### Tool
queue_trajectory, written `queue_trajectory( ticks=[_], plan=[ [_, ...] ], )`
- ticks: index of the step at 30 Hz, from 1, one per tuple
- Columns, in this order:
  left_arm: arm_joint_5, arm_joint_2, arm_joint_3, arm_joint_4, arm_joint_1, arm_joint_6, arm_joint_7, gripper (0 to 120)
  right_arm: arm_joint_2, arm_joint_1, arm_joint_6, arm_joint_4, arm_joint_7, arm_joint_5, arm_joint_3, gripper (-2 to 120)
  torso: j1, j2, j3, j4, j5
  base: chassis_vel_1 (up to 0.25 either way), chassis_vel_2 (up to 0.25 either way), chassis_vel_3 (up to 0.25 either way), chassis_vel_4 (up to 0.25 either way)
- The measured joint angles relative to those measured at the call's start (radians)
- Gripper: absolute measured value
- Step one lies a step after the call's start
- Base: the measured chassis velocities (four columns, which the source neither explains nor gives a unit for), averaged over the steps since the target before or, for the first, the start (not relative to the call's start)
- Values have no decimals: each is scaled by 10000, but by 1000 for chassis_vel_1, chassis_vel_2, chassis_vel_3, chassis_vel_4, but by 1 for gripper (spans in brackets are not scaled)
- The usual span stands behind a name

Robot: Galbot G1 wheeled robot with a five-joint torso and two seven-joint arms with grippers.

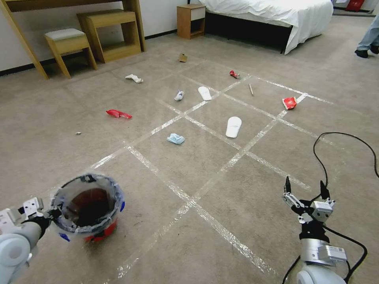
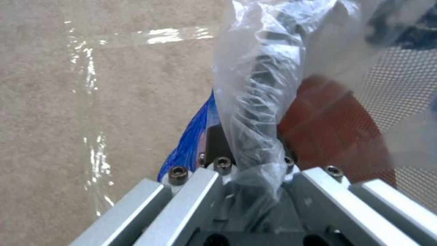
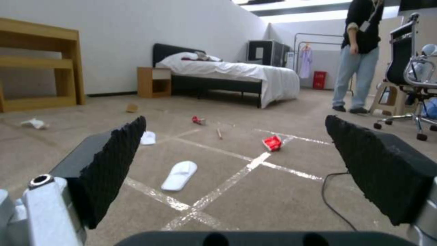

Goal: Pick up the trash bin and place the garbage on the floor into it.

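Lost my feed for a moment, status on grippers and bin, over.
Left gripper shut on trash bin rim. Right gripper open, empty, low over floor. Garbage scattered ahead, nearest blue tissue wad. Black cable beside right arm.

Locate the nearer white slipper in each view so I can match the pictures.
Head view: nearer white slipper, centre, inside a taped square.
Left wrist view: trash bin rim clamped by left gripper.
Right wrist view, between the open fingers.
Shared landmark: red wrapper.

Both arms are pale grey and rounded. The right hand (image 1: 304,187) has silver metal links, two black ridged fingertip pads (image 3: 114,171) and a trailing black cable (image 1: 347,236). The left hand (image 2: 248,177) shows silver bars with dark screws (image 2: 178,172).
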Motion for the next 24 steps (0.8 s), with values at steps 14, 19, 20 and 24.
queue_trajectory(
  ticks=[14,19,20,24],
  plan=[
    [-971,-304,-887,-1212,560,348,-473,1,-85,-57,46,198,-77,185,48,100,0,0,-1,1,2,0,0,0,0],
    [-943,-336,-835,-1088,465,333,-473,1,-134,-121,122,170,-212,177,118,100,0,0,-1,0,1,0,0,0,0],
    [-938,-339,-826,-1076,456,330,-472,1,-134,-128,126,170,-221,175,119,100,0,0,-1,0,2,0,0,0,0],
    [-885,-357,-723,-1013,358,313,-472,1,-135,-163,139,170,-319,149,118,100,0,0,-1,1,2,0,0,0,0]
  ],
)
